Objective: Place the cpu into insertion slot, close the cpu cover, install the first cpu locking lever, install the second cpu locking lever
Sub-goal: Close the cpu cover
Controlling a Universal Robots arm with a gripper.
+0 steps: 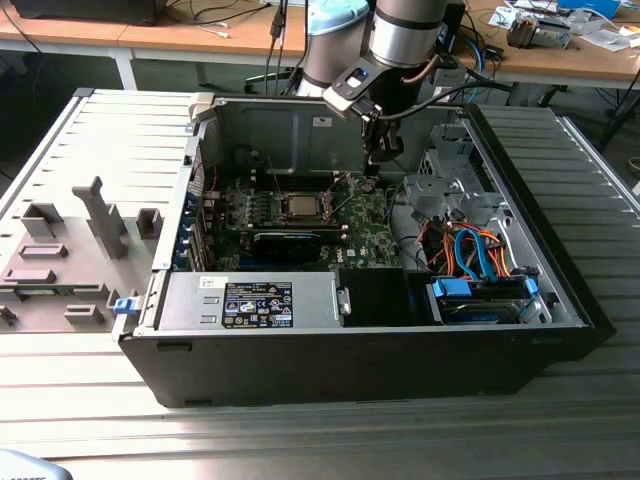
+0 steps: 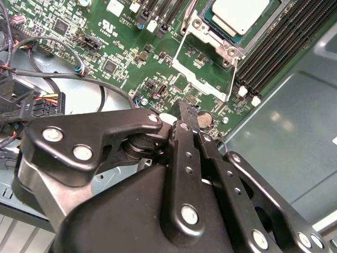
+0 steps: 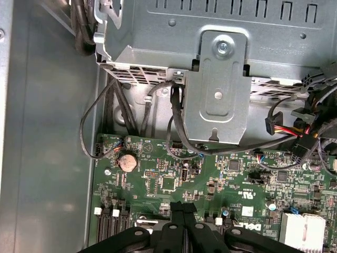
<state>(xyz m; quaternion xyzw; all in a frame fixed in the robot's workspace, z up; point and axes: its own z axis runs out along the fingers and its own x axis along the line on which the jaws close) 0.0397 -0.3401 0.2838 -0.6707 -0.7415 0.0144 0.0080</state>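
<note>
The hand (image 1: 381,152) is seen inside the open computer case (image 1: 350,372), which is set on a slatted metal surface (image 1: 300,440). Its two fingers are pressed together at the tips in both wrist views (image 2: 185,108) (image 3: 180,206), and nothing is gripped between them. It is hung just above the green motherboard (image 3: 210,174), close to a round coin cell (image 3: 127,161).

The cpu (image 1: 300,206) is seated in the insertion slot (image 2: 227,50), with its silvery top left uncovered (image 2: 239,13). It is found a little way from the hand, on the exterior view's left, and is not touched by it. The cpu cover (image 2: 200,80) is swung open off the slot, so that green board is seen through its square window. In the second wrist view the cover is placed between the fingertips and the cpu, near the tips but apart from them.
</note>
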